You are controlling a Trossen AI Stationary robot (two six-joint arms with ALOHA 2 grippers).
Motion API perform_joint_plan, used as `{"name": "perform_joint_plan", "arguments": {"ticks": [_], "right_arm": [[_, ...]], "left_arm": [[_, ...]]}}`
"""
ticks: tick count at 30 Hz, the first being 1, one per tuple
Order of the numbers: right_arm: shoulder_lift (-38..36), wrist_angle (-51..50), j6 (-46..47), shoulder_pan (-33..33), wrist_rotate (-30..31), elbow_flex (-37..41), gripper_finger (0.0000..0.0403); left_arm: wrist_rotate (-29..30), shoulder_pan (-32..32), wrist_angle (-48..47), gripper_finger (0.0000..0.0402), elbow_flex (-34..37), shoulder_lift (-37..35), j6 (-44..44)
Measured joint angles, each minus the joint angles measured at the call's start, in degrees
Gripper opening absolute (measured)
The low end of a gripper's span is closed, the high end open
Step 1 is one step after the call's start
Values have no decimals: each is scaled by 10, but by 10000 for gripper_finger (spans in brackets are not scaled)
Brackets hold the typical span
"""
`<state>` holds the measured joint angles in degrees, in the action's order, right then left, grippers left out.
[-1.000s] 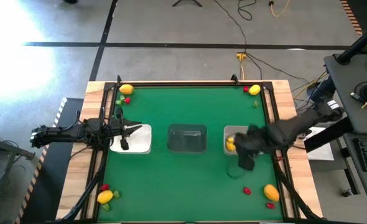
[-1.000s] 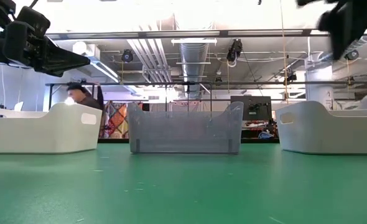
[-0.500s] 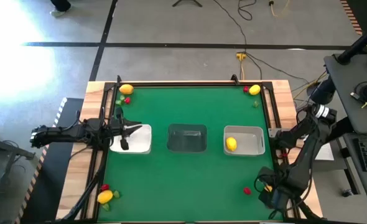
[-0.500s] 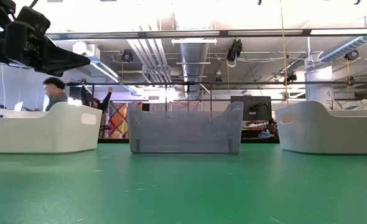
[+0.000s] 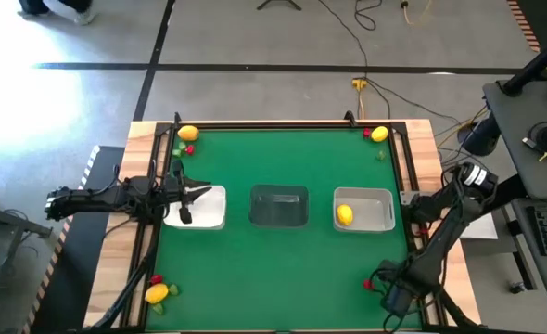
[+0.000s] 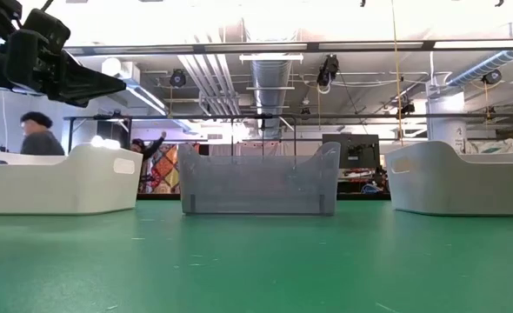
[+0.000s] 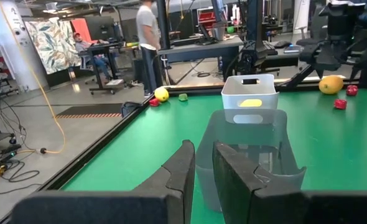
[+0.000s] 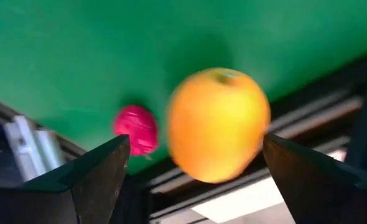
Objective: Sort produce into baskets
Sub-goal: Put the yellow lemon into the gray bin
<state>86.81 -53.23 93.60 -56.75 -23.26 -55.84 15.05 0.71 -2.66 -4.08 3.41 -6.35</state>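
Observation:
Three baskets stand in a row mid-table: white (image 5: pixel 209 208), dark transparent (image 5: pixel 279 206), and pale grey (image 5: pixel 366 210) holding a yellow lemon (image 5: pixel 345 215). My right gripper (image 5: pixel 394 299) is open at the table's near right corner. In the right wrist view its fingers (image 8: pixel 96 174) stand on either side of an orange fruit (image 8: pixel 218 124) without touching it, with a red piece (image 8: pixel 137 129) beside it on the green mat. My left gripper (image 5: pixel 188 199) is shut and empty above the white basket. It also shows in the low view (image 6: pixel 83 87).
Small groups of produce lie in the other corners: far left (image 5: pixel 188 134), far right (image 5: pixel 379 134), near left (image 5: pixel 157 294). A red bit (image 5: pixel 369 284) lies by my right gripper. A black rail (image 5: pixel 413 199) edges the mat. People move in the room behind.
My right gripper has gone from above the pale grey basket toward the table's near right corner and down, over the orange fruit. It has left the low view. The yellow lemon stays in the pale grey basket.

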Motion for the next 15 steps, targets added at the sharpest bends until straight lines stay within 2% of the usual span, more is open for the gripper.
{"name": "perform_joint_plan", "arguments": {"ticks": [12, 15], "right_arm": [[42, 52, -44, 2, 1, 15, 359], [60, 56, -62, 3, -19, 15, 356]], "left_arm": [[0, 0, 0, 42, 0, 0, 0], [0, 0, 0, 42, 0, 0, 0]]}}
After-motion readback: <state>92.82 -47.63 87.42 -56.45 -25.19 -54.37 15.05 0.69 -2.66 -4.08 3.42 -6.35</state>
